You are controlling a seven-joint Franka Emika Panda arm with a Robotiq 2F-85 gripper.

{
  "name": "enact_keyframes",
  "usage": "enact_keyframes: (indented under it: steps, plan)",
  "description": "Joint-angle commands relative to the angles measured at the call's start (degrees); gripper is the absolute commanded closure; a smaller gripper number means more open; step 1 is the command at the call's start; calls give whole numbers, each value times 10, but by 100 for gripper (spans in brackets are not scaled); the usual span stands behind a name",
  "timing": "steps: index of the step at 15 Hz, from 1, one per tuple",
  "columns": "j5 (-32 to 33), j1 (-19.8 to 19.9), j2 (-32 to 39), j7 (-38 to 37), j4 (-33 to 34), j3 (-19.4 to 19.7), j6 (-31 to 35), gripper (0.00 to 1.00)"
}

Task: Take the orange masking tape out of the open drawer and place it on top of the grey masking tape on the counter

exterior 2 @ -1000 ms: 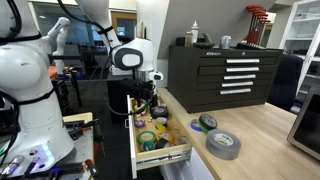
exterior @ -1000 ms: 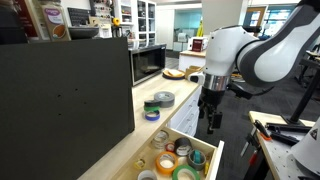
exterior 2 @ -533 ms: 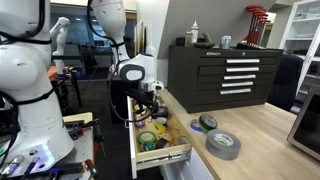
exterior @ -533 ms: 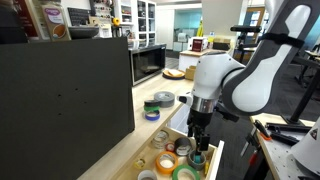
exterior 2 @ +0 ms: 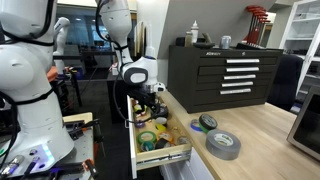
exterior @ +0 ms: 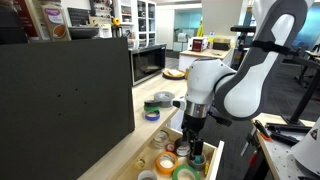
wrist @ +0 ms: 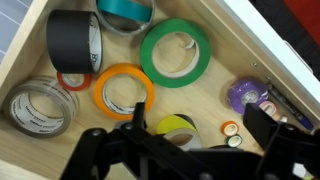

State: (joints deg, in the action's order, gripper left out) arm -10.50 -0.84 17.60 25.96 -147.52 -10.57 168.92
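The orange masking tape [wrist: 123, 92] lies flat in the open drawer [wrist: 30, 55], between a green roll [wrist: 176, 52] and a clear roll [wrist: 38, 108]. My gripper [wrist: 199, 123] is open and empty and hovers over a yellow-black roll [wrist: 172, 127], just beside the orange tape. In both exterior views the gripper [exterior: 193, 150] [exterior 2: 150, 108] hangs low over the drawer [exterior: 208, 158] [exterior 2: 165, 155]. The grey masking tape [exterior: 164, 98] [exterior 2: 223, 144] lies flat on the wooden counter.
The drawer also holds a black roll [wrist: 72, 40], a teal roll [wrist: 125, 10], a purple roll [wrist: 250, 97] and small rings [wrist: 231, 128]. More tape rolls [exterior: 152, 107] [exterior 2: 207, 123] lie by the grey one. A black tool chest [exterior 2: 225, 72] and a microwave [exterior: 148, 63] stand on the counter.
The arm has swung in over the drawer and come down, so the gripper now hangs low among the rolls. No roll has moved.
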Motion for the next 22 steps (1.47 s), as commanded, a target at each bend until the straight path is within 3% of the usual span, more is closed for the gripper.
enact_keyframes:
  steps: [1, 5, 11, 22]
  plan:
    - [27, 22, 1, -21, 0, -17, 0, 0]
    - [82, -7, 71, -66, 28, 28, 10, 0]
    - [115, 8, 168, -87, 100, 17, -9, 0]
    - [123, 26, 261, -80, 203, -5, -10, 0]
